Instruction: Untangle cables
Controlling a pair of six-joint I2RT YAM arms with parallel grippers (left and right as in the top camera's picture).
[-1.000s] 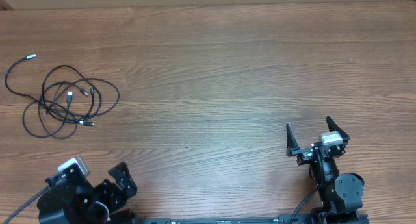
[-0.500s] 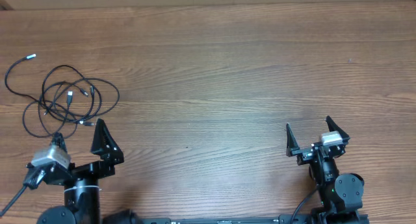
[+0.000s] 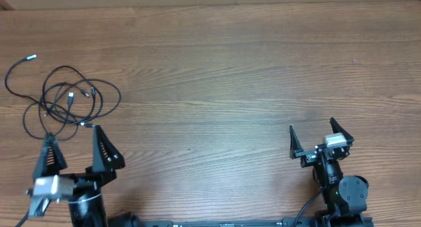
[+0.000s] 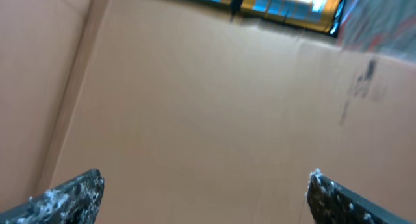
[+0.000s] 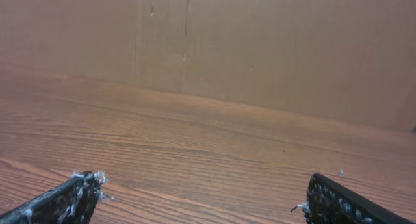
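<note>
The cables (image 3: 66, 103) lie in a tangled heap of thin black loops at the far left of the wooden table in the overhead view, with one silver-tipped end (image 3: 30, 57) stretched out to the upper left. My left gripper (image 3: 72, 143) is open and empty just below the heap, its fingertips near the lowest loops. Its wrist view (image 4: 205, 185) shows a cardboard wall with a bright, window-like opening and clear plastic above it, no cables. My right gripper (image 3: 312, 136) is open and empty at the lower right, far from the cables; its wrist view (image 5: 205, 191) shows bare table.
A brown cardboard wall (image 5: 260, 42) stands along the table's far edge. The wooden table (image 3: 230, 75) spreads wide between the two arms. The arm bases sit at the front edge.
My left arm has swung up from the front edge and turned, so its open fingers now point toward the cable heap. The right arm and the cables have not moved.
</note>
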